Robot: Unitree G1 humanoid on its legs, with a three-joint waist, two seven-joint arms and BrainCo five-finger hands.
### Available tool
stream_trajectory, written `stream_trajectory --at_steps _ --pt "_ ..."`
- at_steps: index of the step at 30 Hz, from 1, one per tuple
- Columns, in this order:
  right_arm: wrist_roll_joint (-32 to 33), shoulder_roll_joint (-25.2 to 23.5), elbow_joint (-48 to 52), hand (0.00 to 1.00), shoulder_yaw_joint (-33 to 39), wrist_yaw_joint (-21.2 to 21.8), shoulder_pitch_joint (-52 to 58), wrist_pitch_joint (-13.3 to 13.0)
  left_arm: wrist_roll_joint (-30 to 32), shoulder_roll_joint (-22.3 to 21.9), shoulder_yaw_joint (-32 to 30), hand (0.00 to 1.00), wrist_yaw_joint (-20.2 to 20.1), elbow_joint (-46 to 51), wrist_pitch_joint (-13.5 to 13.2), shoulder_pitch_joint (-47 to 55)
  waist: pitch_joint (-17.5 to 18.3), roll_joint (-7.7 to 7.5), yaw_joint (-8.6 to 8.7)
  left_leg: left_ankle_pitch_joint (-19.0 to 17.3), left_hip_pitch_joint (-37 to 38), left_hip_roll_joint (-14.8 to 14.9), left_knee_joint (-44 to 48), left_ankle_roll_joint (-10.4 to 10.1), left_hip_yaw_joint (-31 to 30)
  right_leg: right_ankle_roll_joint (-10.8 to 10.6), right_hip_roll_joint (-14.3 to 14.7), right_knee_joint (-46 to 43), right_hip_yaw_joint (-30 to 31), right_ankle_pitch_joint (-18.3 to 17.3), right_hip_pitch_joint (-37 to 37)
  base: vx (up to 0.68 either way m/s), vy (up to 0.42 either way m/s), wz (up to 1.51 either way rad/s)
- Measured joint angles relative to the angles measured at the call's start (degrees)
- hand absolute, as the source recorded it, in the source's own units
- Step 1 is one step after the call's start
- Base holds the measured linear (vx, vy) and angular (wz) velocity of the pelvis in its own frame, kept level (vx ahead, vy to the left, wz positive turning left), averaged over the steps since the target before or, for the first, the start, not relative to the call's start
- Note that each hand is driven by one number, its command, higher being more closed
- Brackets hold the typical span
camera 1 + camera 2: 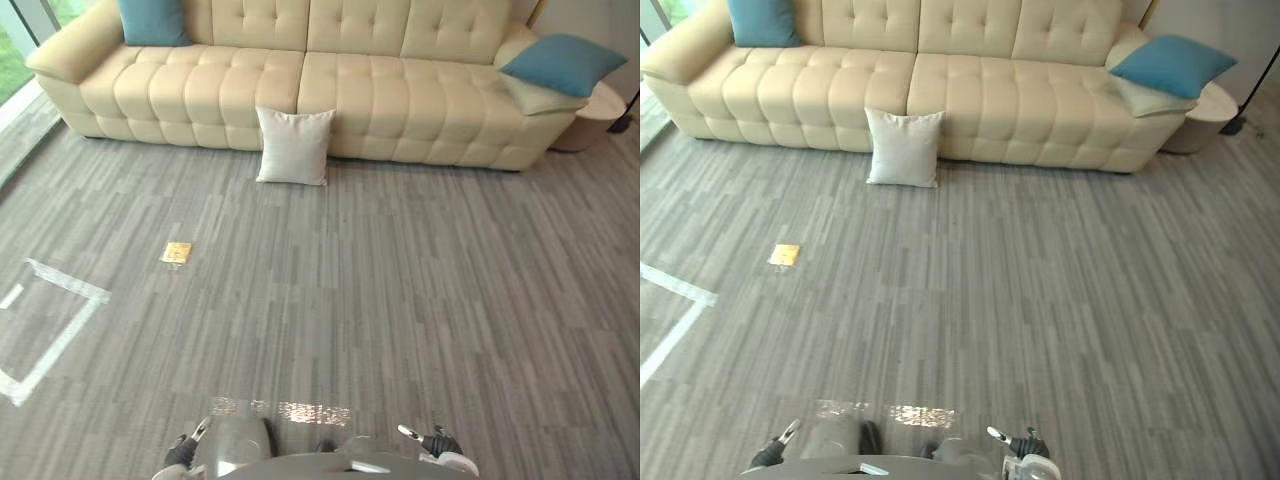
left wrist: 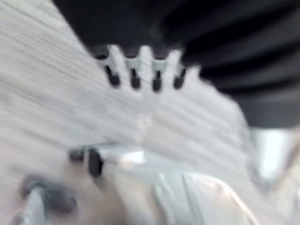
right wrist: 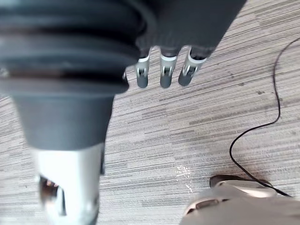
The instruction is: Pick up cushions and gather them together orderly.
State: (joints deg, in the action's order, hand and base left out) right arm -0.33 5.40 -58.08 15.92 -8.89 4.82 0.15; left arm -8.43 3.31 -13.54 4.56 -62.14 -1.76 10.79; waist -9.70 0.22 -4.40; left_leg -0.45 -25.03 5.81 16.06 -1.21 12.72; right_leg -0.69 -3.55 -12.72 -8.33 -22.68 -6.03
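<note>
3 cushions wait to be gathered in a lounge. The white cushion (image 1: pixel 294 146) stands upright on the grey floor (image 1: pixel 430 300), leaning against the front of the cream sofa (image 1: pixel 400 95) near its middle. The left blue cushion (image 1: pixel 153 21) is propped against the backrest at the sofa's far left end. The right blue cushion (image 1: pixel 563 62) lies tilted on the right armrest. All 3 are well apart from one another.

The robot stands well back from them. Its left hand (image 1: pixel 186 450) and right hand (image 1: pixel 437 441) sit low at the near edge, and the wrist views show the fingers of both straight and relaxed, holding nothing. A small yellow item (image 1: pixel 177 253) and a white tape outline (image 1: pixel 60 330) mark the floor to the left.

The cushions look light, soft and yielding, with cloth covers that should not slip or break. Each will probably sag if pinched by 1 corner. Squeezing the white cushion's 2 free sides, or gripping along its free top edge, looks the steadier hold.
</note>
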Motion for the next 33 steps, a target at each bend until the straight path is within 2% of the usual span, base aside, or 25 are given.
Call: stream_trajectory --at_steps 1,2,3,4,5,7,8,9,12,13,14,15,16,17,18,21,22,23,24,25,26,28,31,32,33 --pt "0.0 -0.3 -0.2 0.0 0.0 0.0 0.1 0.0 -0.1 0.5 0.0 0.0 0.0 -0.1 0.0 0.0 0.3 -0.72 0.06 0.8 0.0 -0.9 1.2 1.0 0.3 -0.4 -1.2 -0.8 0.2 -1.1 -0.1 0.47 0.174 -0.34" --pt "0.0 -1.0 -1.8 0.0 0.0 0.1 0.8 0.0 -0.2 1.4 0.0 0.0 0.0 -0.3 0.0 0.5 1.8 -3.0 -0.02 0.0 0.4 -3.2 3.8 2.1 1.6 -2.2 -4.2 -6.8 1.8 -2.0 0.9 0.76 0.21 -0.11" --pt "0.0 -1.8 -1.6 0.0 -0.1 0.1 0.2 -0.1 -0.3 2.7 0.0 0.0 0.1 -0.1 0.0 -0.4 1.9 -4.39 0.95 -2.1 1.5 -4.7 5.4 2.7 1.8 -4.3 -6.3 -16.8 2.6 0.1 4.6 0.64 0.155 -0.03" --pt "0.0 -2.1 -1.5 0.0 -0.1 0.1 -0.1 -0.1 -0.3 2.9 0.0 0.0 0.1 0.1 0.0 -0.9 1.8 -4.77 1.27 -3.0 2.3 -5.0 5.8 2.9 1.7 -4.7 -6.8 -21.5 3.4 2.0 6.2 0.64 0.15 0.26" --pt "0.0 -2.3 -1.5 0.0 -0.3 0.1 -1.1 -0.2 -0.2 3.3 0.2 0.0 0.1 0.6 -0.1 -2.4 1.3 -5.58 1.93 -5.6 5.7 -5.4 5.9 3.4 1.5 -5.1 -7.6 -35.1 4.8 8.9 10.6 0.51 0.099 0.14" --pt "0.0 -2.4 -1.4 0.0 -1.7 0.1 -1.8 -0.6 -0.2 3.4 0.3 0.0 0.1 1.2 -0.3 -3.3 0.6 -5.31 2.35 -7.6 10.7 -5.3 5.4 3.7 1.3 -4.1 -8.4 -45.0 4.1 8.7 14.3 0.62 0.089 -0.06" --pt "0.0 -2.4 -0.8 0.0 -2.6 0.1 -2.2 -1.4 -0.2 3.4 0.3 0.0 0.1 2.1 -0.4 -3.2 0.3 -5.02 2.49 -9.3 16.4 -4.6 3.2 3.4 1.1 -2.0 -7.9 -49.1 2.6 7.4 16.4 0.62 0.022 -0.32" --pt "0.0 -2.3 0.7 0.0 -3.6 0.1 -2.3 -1.8 -0.3 3.2 0.5 0.0 0.1 2.7 -0.6 -3.5 0.0 -4.25 2.74 -10.9 21.9 -3.4 0.5 2.7 1.2 -0.9 -6.5 -48.6 0.3 5.7 18.8 0.5 0.008 -0.32" --pt "0.1 -2.0 2.5 0.0 -5.0 0.2 -2.8 -2.6 -0.3 3.0 1.3 0.0 0.1 2.8 -0.9 -5.3 -0.3 -3.83 3.8 -12.5 28.9 -2.1 -3.8 1.2 1.2 -0.7 -4.4 -38.7 -3.1 3.6 26.0 0.5 -0.092 0.02" --pt "0.1 -1.4 3.5 0.0 -5.0 0.2 -3.1 -2.7 -0.2 1.8 1.6 0.0 0.1 2.7 -0.9 -6.7 -1.0 -3.03 4.58 -13.8 31.7 -1.1 -5.9 -0.3 0.6 -1.4 -2.9 -26.0 -3.2 6.5 29.3 0.45 -0.15 0.21" --pt "0.1 -1.3 3.5 0.0 -5.0 0.2 -3.2 -2.7 -0.1 1.6 1.9 0.0 0.1 2.6 -0.9 -6.9 -1.2 -2.88 4.71 -14.0 32.3 -1.0 -6.3 -0.5 0.4 -1.6 -2.8 -23.4 -3.1 7.6 29.5 0.58 -0.222 0.4" --pt "0.0 -0.7 3.3 0.0 -4.9 0.2 -3.4 -2.4 0.5 0.6 2.9 0.0 0.1 2.3 -0.9 -7.8 -1.8 -2.61 5.34 -15.2 34.8 -0.7 -8.1 -1.6 -0.6 -2.0 -2.7 -11.6 -1.8 13.2 30.0 0.56 -0.248 0.47" --pt "0.0 -0.2 2.9 0.0 -4.9 0.2 -3.4 -2.1 1.4 0.3 3.4 0.0 0.1 1.9 -1.0 -8.3 -2.7 -2.2 5.81 -16.2 38.0 -0.2 -9.8 -3.0 -2.0 -2.2 -2.4 -6.2 -1.5 23.1 28.3 0.6 -0.26 0.54" --pt "0.0 -0.1 2.9 0.0 -4.7 0.3 -3.4 -1.9 2.0 -0.1 3.6 0.0 0.0 1.3 -1.0 -8.9 -3.1 -1.81 5.98 -16.2 39.5 0.4 -10.4 -3.1 -2.6 0.2 -1.5 -6.1 -1.8 25.8 27.2 0.62 -0.251 0.31" --pt "-0.2 0.2 3.1 0.0 -3.8 0.2 -4.0 -1.7 3.0 -0.9 3.6 0.0 -0.2 0.4 -1.1 -9.8 -3.9 -0.15 5.71 -14.8 39.9 1.4 -10.4 -2.7 -3.4 0.8 -0.6 -9.9 -1.7 21.7 28.0 0.57 -0.249 0.09" --pt "-0.1 0.1 3.2 0.0 -1.2 0.2 -3.8 -1.5 4.2 -2.1 2.3 0.0 0.0 0.8 -1.2 -10.0 -4.7 1.08 6.36 -12.0 39.4 3.3 -2.5 -5.4 -4.0 3.3 -0.5 -17.3 -3.1 15.1 27.0 0.53 -0.246 0.15" --pt "-0.2 0.1 3.6 0.0 -1.2 0.2 -3.3 -1.0 4.3 -2.3 0.6 0.0 0.0 1.5 -1.2 -10.1 -4.7 1.27 6.51 -8.8 33.8 5.8 13.6 -7.2 -6.2 3.7 -0.1 -16.4 -4.7 12.3 22.4 0.52 -0.222 0.31" --pt "-0.2 0.0 3.7 0.0 -1.3 0.2 -3.0 -1.0 4.3 -2.5 -0.1 0.0 0.0 2.2 -1.2 -10.0 -4.7 1.26 6.39 -7.7 31.4 6.8 20.1 -8.1 -6.6 3.9 0.2 -15.6 -4.9 11.8 20.6 0.59 -0.237 0.27" --pt "-0.2 0.0 4.1 0.0 -1.4 0.2 -2.6 -0.9 4.2 -3.0 -1.3 0.0 0.0 3.2 -1.2 -9.9 -4.8 1.49 6.1 -7.6 27.8 8.7 29.3 -8.3 -5.6 4.0 1.3 -13.7 -4.8 10.9 17.5 0.44 -0.116 -0.02" --pt "-0.2 -0.1 4.9 0.0 -1.4 0.2 -2.1 -0.9 4.1 -3.4 -2.8 0.0 0.0 4.9 -1.2 -9.4 -4.8 1.73 5.0 -8.6 23.1 12.1 40.0 -7.2 -1.0 4.7 3.1 -9.6 -4.1 9.8 11.7 0.51 -0.117 -0.17" --pt "-0.2 -0.4 4.9 0.0 -1.5 0.2 -2.0 -0.9 3.8 -3.3 -2.9 0.0 0.0 5.5 -1.3 -9.1 -4.8 1.44 4.28 -9.6 21.7 12.9 41.5 -6.8 1.5 4.7 3.3 -7.9 -3.6 9.8 9.6 0.47 -0.051 -0.43" --pt "-0.2 -1.2 4.7 0.0 -1.7 0.2 -2.0 -0.9 2.5 -3.6 -3.2 0.0 0.0 6.4 -1.6 -8.9 -4.1 0.73 2.45 -12.0 18.2 13.3 38.1 -5.5 8.2 3.5 3.2 -3.2 -2.7 11.1 4.6 0.34 0.024 -0.48" --pt "-0.1 -3.0 3.2 0.0 -1.0 0.2 -2.9 -0.9 2.1 -3.9 -3.2 0.0 0.0 6.7 -2.1 -9.0 -4.1 0.62 1.89 -13.1 14.1 9.3 18.3 -3.8 10.7 1.5 0.7 1.8 -2.0 12.3 -1.3 0.44 0.131 -0.34" --pt "-0.1 -3.1 3.1 0.0 -1.0 0.2 -2.8 -0.9 2.0 -3.8 -3.2 0.0 0.0 6.7 -2.1 -9.1 -4.0 0.38 1.76 -11.0 13.6 7.2 10.3 -3.6 10.5 0.4 -0.5 3.1 -1.9 12.3 -2.7 0.45 0.234 -0.2" --pt "-0.1 -3.3 3.1 0.0 -1.0 0.1 -2.6 -0.9 1.9 -3.9 -3.1 0.0 0.0 6.4 -2.1 -9.1 -3.8 0.67 1.73 -4.6 13.2 4.4 -1.2 -3.0 9.3 -1.5 -1.8 5.1 -1.9 12.1 -4.9 0.56 0.345 -0.13"
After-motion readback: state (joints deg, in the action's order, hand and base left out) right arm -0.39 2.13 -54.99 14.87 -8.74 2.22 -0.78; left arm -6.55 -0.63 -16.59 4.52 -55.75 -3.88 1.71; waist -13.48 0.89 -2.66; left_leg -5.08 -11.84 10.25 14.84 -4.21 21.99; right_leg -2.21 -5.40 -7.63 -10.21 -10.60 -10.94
